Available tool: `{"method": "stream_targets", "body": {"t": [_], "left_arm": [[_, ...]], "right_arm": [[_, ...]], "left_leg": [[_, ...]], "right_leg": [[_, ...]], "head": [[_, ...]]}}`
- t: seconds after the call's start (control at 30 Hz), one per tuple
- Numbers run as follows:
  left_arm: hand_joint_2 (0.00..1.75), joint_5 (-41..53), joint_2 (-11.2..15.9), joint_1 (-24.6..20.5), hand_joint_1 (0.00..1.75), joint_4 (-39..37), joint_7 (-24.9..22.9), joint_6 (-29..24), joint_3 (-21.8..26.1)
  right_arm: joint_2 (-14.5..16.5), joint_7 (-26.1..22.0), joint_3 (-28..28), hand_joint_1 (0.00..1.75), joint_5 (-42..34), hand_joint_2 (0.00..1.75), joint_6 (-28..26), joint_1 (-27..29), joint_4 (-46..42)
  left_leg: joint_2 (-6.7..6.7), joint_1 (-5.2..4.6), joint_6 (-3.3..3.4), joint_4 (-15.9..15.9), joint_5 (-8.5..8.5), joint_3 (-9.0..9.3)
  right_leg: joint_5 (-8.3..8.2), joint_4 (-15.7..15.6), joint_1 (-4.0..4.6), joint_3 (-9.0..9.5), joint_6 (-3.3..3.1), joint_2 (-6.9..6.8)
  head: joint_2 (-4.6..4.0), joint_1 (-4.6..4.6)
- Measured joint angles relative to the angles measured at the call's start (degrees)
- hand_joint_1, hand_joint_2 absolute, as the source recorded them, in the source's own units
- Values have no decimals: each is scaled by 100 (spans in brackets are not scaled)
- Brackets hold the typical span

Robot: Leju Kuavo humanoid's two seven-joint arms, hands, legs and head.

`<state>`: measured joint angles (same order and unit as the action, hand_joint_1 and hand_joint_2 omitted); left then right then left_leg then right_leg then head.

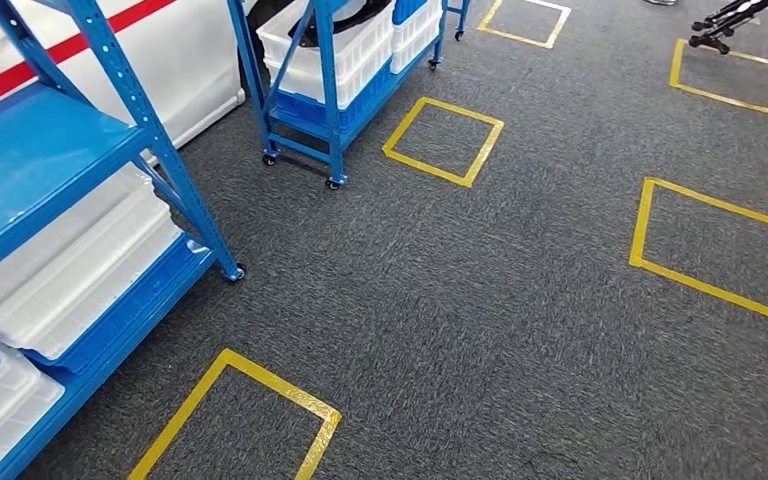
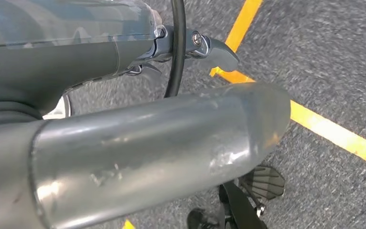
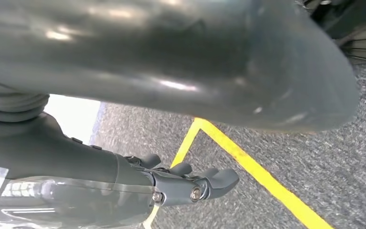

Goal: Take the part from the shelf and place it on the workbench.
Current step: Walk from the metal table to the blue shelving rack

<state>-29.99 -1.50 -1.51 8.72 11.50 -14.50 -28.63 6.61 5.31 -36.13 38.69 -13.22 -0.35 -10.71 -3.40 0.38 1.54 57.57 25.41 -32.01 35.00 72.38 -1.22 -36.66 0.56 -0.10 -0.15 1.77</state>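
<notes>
Head view: grey carpet with yellow tape squares. The nearer blue shelf holds white bins, and a black ring, probably the part, lies in a white crate on the farther rack.

Left wrist view: the left hand is empty; a black cable runs past it.

Right wrist view: the right hand hangs empty, fingers loosely extended.

The ring looks light and stiff; take its rim.

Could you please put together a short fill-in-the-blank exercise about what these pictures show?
1. The squares taped on the grey carpet are ____ in colour.
2. The shelf frame at the near left is painted ____.
3. The small shelf cart further back stands on ____.
4. The trays on the near shelf's lower level are ____.

Missing words: yellow; blue; wheels; white
</notes>
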Motion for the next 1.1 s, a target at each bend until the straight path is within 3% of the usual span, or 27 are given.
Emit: {"method": "stream_targets", "body": {"t": [0.03,0.1,0.17,0.23,0.3,0.37,0.43,0.47,0.5,0.57,0.63,0.67,0.73,0.77,0.83,0.9,0.93,0.97,1.0,1.03,1.1], "left_arm": [[0,0,0,1,0,0,0,1,0],[0,0,-7,-4,0,0,0,1,0],[0,-1,-11,-8,0,0,1,1,0],[0,-3,-4,11,0,-3,1,1,0],[0,-4,4,22,0,-10,-1,1,0],[0,-5,7,4,0,-13,-2,2,0],[0,-7,7,-8,0,-13,-3,2,0],[0,-8,8,-4,0,-13,-4,1,0],[0,-9,9,3,0,-13,-6,1,0],[0,-9,11,16,0,-14,-13,-3,0],[0,-9,13,8,0,-15,-18,-8,0],[0,-9,13,7,0,-15,-20,-10,0],[0,-9,16,19,0,-19,-31,-10,0],[0,-9,16,30,0,-20,-38,-10,0],[0,-9,15,20,0,-23,-49,-9,0],[0,-9,15,-1,0,-23,-49,-8,-1],[0,-9,16,-4,0,-23,-48,-8,-1],[0,-11,17,-3,0,-24,-48,-10,-2],[0,-15,18,1,0,-24,-48,-12,-3],[0,-18,18,7,0,-24,-48,-14,-3],[0,-23,12,8,0,-24,-48,-16,-4]], "right_arm": [[4,-1,0,0,1,0,0,6,0],[5,-2,-2,0,6,0,0,19,0],[5,-8,-5,0,10,0,1,18,0],[5,-12,-7,0,13,0,4,-9,0],[3,-12,-7,0,15,0,11,-13,0],[-12,-12,-10,0,16,0,27,19,0],[-54,-11,-14,0,21,0,51,40,2],[-77,-11,-16,0,24,0,61,41,3],[-93,-11,-18,0,27,0,68,39,4],[-108,-11,-20,0,29,0,75,32,4],[-113,-10,-24,0,30,0,77,30,4],[-114,-9,-27,0,31,0,76,22,4],[-115,-8,-32,0,33,0,77,-19,4],[-114,-5,-33,0,34,0,77,-39,4],[-102,-1,-35,0,38,0,77,-46,4],[-61,2,-40,0,40,0,74,-21,4],[-37,3,-43,0,42,0,73,-10,4],[-17,4,-46,0,43,0,71,1,5],[-3,4,-48,0,45,0,70,10,5],[6,4,-49,0,46,0,70,15,6],[14,3,-51,0,49,0,70,25,7]], "left_leg": [[-82,-1,-5,7,2,6],[-228,-4,-34,39,15,-10],[-348,3,-99,61,21,-53],[-443,19,-180,49,10,-80],[-237,16,-233,193,118,-150],[108,17,-264,726,450,-394],[235,36,-305,1364,744,-690],[262,45,-325,1494,760,-742],[292,53,-342,1420,672,-690],[454,66,-349,759,345,-326],[651,50,-295,198,151,-23],[693,34,-256,95,136,19],[591,11,-175,84,126,7],[535,14,-137,55,108,17],[424,35,-54,-5,58,50],[309,33,-4,-16,28,37],[239,27,6,-13,22,26],[157,22,9,-8,19,22],[71,21,8,-2,19,22],[-15,22,3,7,21,27],[-174,18,-30,36,29,22]], "right_leg": [[-229,-304,0,110,-19,52],[-599,-1015,0,376,-61,320],[-692,-1344,16,492,-84,471],[-701,-1395,21,519,-125,350],[-738,-1471,6,559,-195,197],[-751,-1509,13,581,-243,18],[-735,-1503,33,581,-265,-169],[-726,-1499,38,582,-266,-257],[-713,-1492,39,585,-260,-339],[-676,-1466,38,608,-224,-484],[-625,-1430,56,637,-157,-610],[-607,-1420,63,653,-121,-663],[-594,-1430,59,693,-52,-753],[-570,-1414,41,713,-15,-710],[-362,-1147,10,620,36,-409],[7,-472,-3,292,44,-90],[142,-121,-4,110,44,-38],[164,82,-6,-5,44,-20],[70,88,-9,-31,42,-9],[-121,-113,-13,42,34,11],[-534,-826,-18,328,3,198]], "head": [[0,0],[0,1],[0,1],[0,0],[0,1],[0,2],[0,3],[0,2],[0,3],[0,2],[0,2],[0,2],[0,2],[0,2],[0,2],[0,2],[0,2],[0,2],[0,2],[0,2],[0,1]]}}
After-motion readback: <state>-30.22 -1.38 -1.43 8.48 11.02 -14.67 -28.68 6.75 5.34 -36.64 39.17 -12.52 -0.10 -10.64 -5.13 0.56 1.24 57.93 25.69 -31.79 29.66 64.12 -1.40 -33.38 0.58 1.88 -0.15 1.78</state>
